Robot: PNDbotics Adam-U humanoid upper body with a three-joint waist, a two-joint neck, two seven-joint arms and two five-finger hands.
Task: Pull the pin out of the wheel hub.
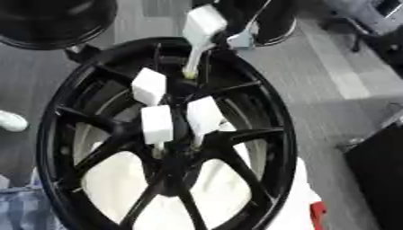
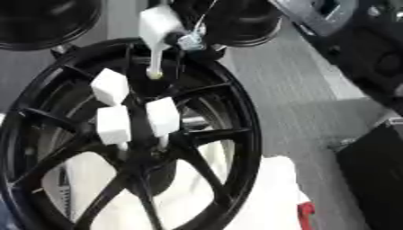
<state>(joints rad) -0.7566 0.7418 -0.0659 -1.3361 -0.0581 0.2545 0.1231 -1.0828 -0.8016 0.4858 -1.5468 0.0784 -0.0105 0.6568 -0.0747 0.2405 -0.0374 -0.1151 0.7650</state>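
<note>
Only the robot's right hand shows, at the top edge. It is mostly black and blurred, with a pale silver metal joint piece at its lower end. A thin light cable runs slantwise across the black casing above that piece.

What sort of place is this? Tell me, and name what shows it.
Probably a carpeted office or lab room: a black spoked wheel hub stands with white-headed pins in its centre, another black wheel sits behind, and the grey carpet has a paler strip.
</note>
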